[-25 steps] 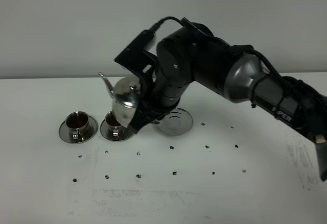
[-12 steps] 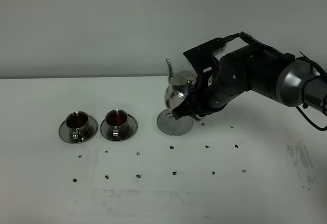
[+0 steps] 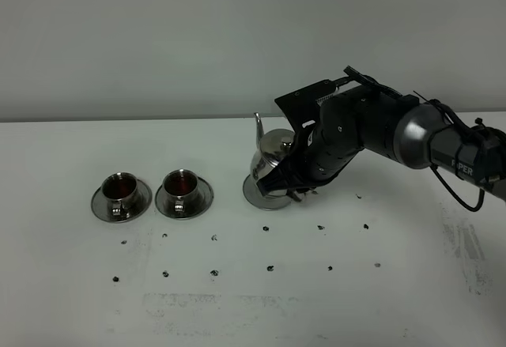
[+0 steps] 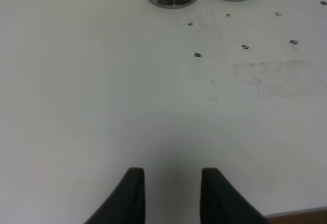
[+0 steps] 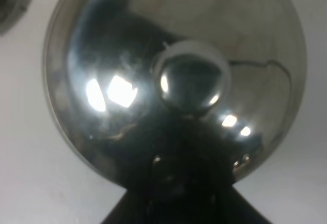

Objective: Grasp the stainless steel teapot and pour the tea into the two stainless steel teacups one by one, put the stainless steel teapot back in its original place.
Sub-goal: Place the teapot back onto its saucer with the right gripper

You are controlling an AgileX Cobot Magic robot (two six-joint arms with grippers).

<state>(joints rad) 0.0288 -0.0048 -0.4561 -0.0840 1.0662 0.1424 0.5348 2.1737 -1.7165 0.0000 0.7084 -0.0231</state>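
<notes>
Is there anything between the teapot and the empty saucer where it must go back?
Nothing visible. The teapot, held by the right end effector, is already over the empty saucer. The two cups stand apart, toward the left arm's side.

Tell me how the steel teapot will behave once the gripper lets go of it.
The teapot, rounded and polished, probably slips easily. Tall over the small saucer, it may tip if nudged. Likely lighter now: both teacups hold tea.
</notes>
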